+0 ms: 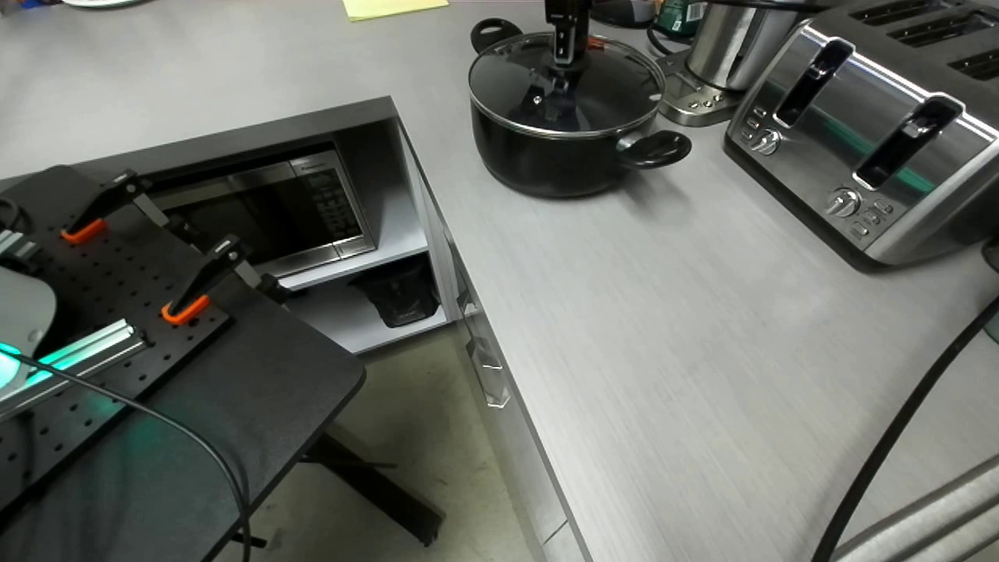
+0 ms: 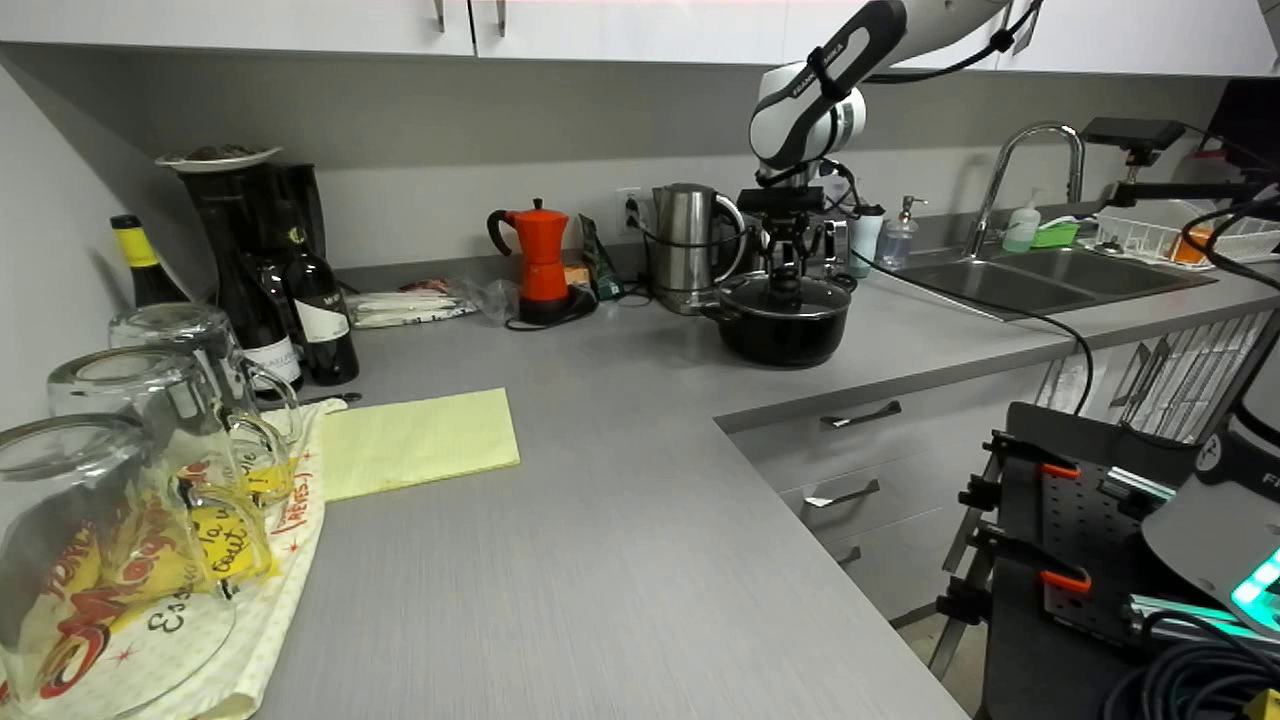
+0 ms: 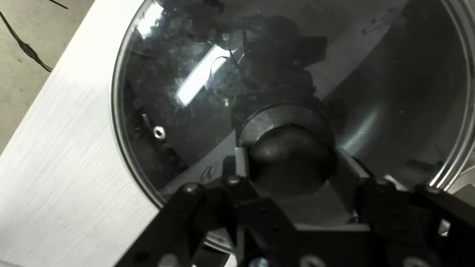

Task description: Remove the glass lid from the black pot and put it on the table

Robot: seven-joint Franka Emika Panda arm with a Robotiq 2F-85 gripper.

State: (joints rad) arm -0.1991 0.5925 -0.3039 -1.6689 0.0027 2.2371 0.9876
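The glass lid (image 1: pixel 515 94) sits level on the black pot (image 1: pixel 546 168), its metal rim along the pot's top edge. Lid (image 2: pixel 738 290) and pot (image 2: pixel 785 340) show likewise in an exterior view. In the wrist view the lid (image 3: pixel 374 92) fills most of the picture. My gripper (image 3: pixel 291 159) has its fingers on both sides of the black knob (image 3: pixel 285 144), touching it, with no clear gap. In both exterior views the gripper (image 1: pixel 566 58) points down over the lid's middle and hides the knob. The pot stands on the light grey table (image 1: pixel 663 351).
A steel toaster (image 1: pixel 858 140) and a steel kettle (image 2: pixel 683 240) stand near the pot. A red moka pot (image 2: pixel 543 255), a yellow cloth (image 2: pixel 420 440), wine bottles (image 2: pixel 320 310) and glass mugs (image 2: pixel 120 520) are farther along. The table edge (image 1: pixel 499 336) runs close beside the pot.
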